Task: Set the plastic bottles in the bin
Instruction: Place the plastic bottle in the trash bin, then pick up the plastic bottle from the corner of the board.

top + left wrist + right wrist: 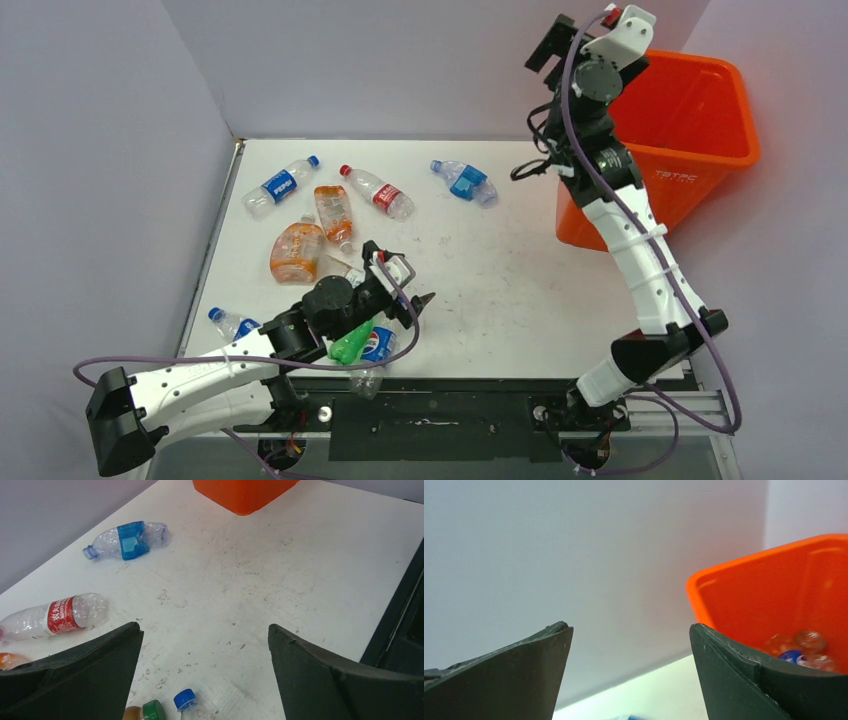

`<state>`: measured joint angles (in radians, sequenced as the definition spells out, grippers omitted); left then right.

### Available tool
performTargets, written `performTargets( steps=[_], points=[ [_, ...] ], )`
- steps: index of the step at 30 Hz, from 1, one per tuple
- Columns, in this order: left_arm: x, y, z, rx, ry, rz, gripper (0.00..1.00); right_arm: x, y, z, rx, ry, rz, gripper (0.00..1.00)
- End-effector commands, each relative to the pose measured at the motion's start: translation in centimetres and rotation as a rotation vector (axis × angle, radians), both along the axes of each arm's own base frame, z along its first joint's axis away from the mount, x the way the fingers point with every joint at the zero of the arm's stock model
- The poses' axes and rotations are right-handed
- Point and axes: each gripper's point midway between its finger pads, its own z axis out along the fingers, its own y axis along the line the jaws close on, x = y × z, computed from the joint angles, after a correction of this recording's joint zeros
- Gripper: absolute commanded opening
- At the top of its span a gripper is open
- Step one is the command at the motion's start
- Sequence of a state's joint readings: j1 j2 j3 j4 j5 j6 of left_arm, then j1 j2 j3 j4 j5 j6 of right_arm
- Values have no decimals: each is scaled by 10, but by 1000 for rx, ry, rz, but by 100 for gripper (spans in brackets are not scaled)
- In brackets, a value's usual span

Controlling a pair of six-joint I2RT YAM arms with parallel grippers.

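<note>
Several plastic bottles lie on the white table: a Pepsi one point(280, 186), two orange-tinted ones point(333, 213) point(296, 252), a red-labelled one point(378, 192) point(55, 616) and a blue-labelled one point(464, 182) point(127, 540). A green bottle point(350, 345) and a blue-capped clear one point(186, 700) lie under my left gripper point(402, 285) point(205, 630), which hangs open and empty above them. My right gripper point(553, 45) point(630, 627) is raised beside the orange bin's point(690, 155) point(774, 585) left rim, open with nothing between its fingers. Some bottles point(799, 647) lie inside the bin.
Another blue-capped bottle point(232, 323) lies at the table's left edge. Grey walls enclose the table on the left, back and right. The bin stands at the back right corner.
</note>
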<state>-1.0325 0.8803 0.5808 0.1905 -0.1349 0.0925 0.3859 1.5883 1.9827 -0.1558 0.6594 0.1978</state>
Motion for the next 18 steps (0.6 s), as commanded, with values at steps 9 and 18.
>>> performTargets(
  steps=[9, 18],
  points=[
    [43, 73, 61, -12, -70, 418, 96, -121, 130, -119, 106, 161, 586, 90],
    [43, 107, 42, 119, 28, 555, 96, -206, 213, -339, 228, 588, 1027, 93]
  ],
)
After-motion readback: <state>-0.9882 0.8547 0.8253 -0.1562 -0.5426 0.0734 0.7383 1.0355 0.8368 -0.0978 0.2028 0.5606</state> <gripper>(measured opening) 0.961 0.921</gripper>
